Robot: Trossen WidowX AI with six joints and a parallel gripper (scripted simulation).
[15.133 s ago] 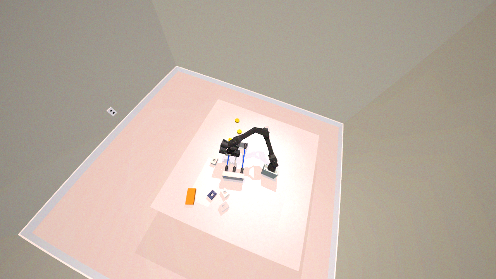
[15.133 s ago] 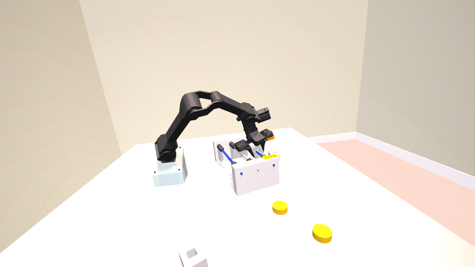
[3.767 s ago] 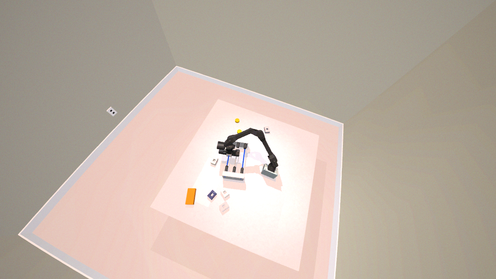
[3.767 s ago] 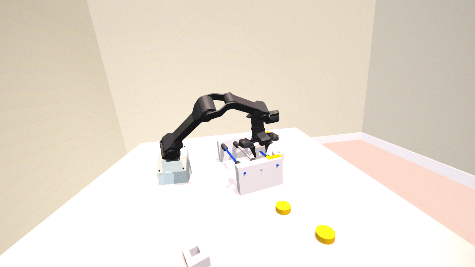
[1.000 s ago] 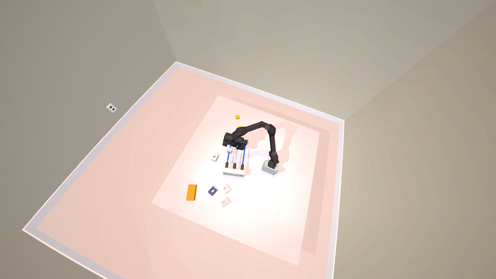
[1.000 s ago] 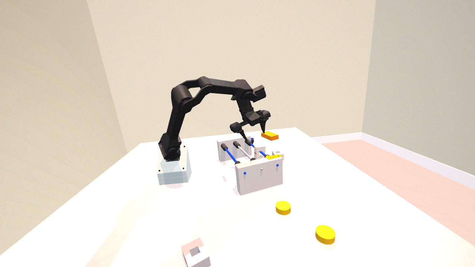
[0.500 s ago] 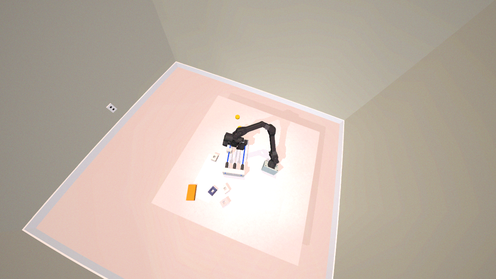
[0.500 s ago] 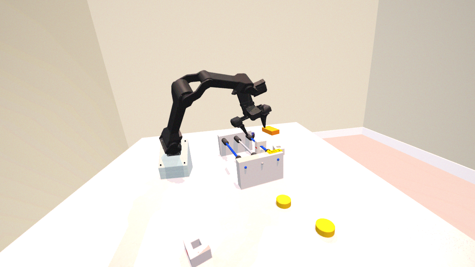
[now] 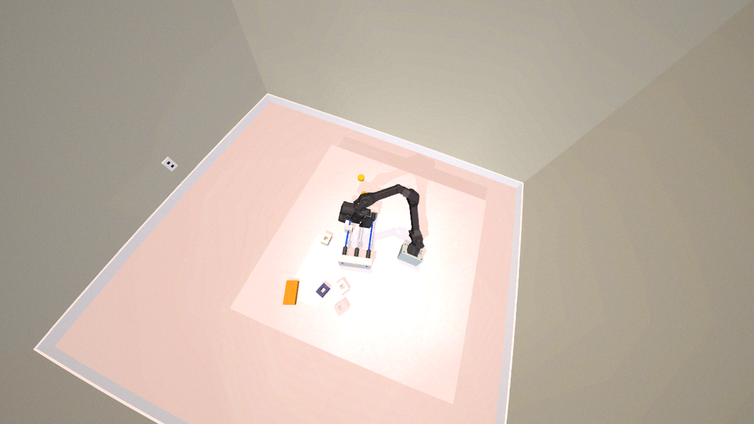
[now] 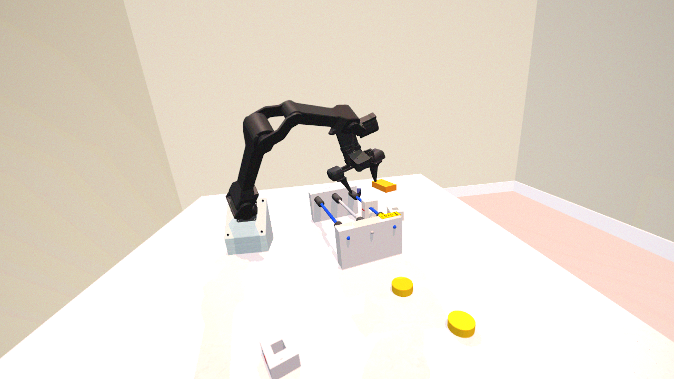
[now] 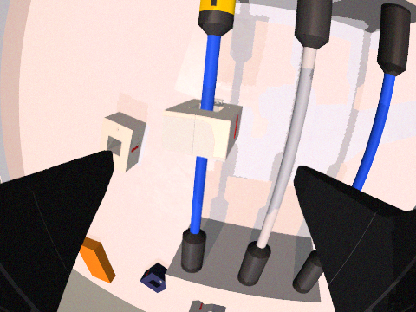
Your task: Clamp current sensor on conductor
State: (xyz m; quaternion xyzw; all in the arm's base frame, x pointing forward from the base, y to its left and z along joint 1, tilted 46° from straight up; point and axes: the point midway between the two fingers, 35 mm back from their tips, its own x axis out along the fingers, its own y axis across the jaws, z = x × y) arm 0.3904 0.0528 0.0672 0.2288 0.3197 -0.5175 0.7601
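Note:
The off-white sensor (image 9: 348, 228) (image 10: 369, 208) (image 11: 186, 132) sits round the outer blue conductor (image 9: 346, 240) (image 11: 211, 65), which carries the yellow LOAD marker (image 10: 389, 215) (image 11: 226, 5) at one end. Its halves meet at a thin seam and look shut; the latch itself is too small to judge. A red mark shows on its side in the wrist view, but I cannot tell which way the arrow points. My gripper (image 10: 363, 185) (image 11: 206, 168) is wide open and empty, above the conductors, with its fingers apart from the sensor.
A grey conductor (image 11: 299, 117) and another blue one (image 10: 328, 212) (image 11: 379, 126) run alongside between end walls (image 10: 369, 249). A white block with a hole (image 9: 322, 242) (image 11: 121, 158) lies beside the rack. An orange block (image 9: 291, 292) (image 10: 384, 186), dark blue block (image 9: 318, 292) and yellow discs (image 10: 402, 286) (image 10: 461, 323) lie farther off.

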